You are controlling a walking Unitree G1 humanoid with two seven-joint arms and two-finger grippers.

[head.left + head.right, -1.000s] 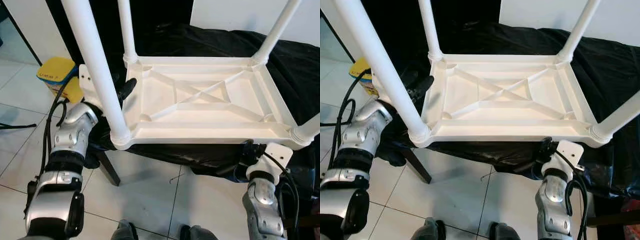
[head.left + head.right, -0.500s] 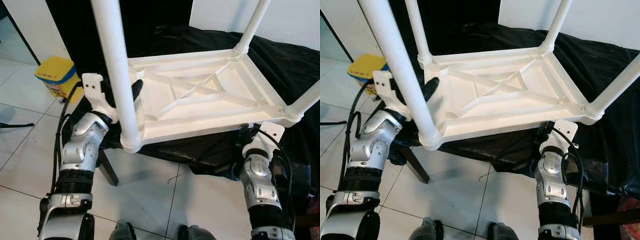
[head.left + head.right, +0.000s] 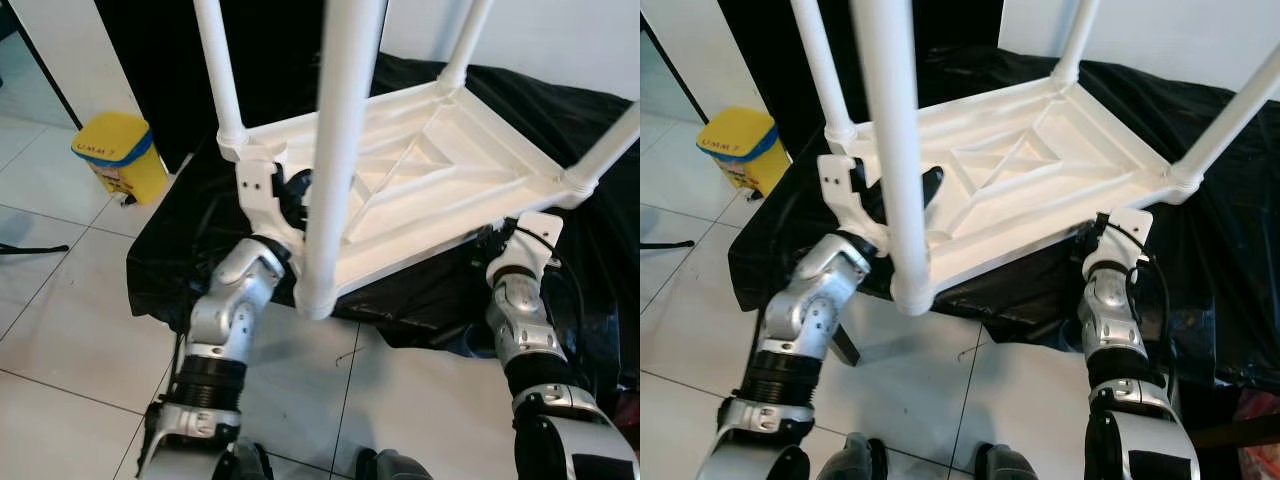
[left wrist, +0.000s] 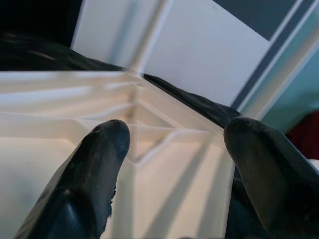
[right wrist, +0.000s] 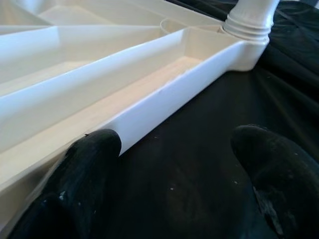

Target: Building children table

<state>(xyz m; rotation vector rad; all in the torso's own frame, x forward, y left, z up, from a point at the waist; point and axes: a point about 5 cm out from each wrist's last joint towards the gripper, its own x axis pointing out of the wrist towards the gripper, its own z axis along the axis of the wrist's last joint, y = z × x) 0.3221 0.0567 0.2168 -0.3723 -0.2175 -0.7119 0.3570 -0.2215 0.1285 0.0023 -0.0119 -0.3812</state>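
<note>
The white plastic children's table lies upside down on a black cloth, with its legs pointing up. It sits skewed, its near-left leg rising in the middle of the picture. My left gripper is at the table's left rim beside that leg. It is open, its fingers reaching over the rim above the ribbed underside. My right gripper is open at the near-right edge, low over the cloth. One of its fingers lies against the outer rim.
A yellow bin stands on the tiled floor at the left. A white wall lies behind the table. The cloth-covered stand reaches to the right edge. My feet are at the bottom.
The table has turned: its near-left corner swung right toward the middle and its right end moved away. My left arm moved right with it, and the right arm moved forward.
</note>
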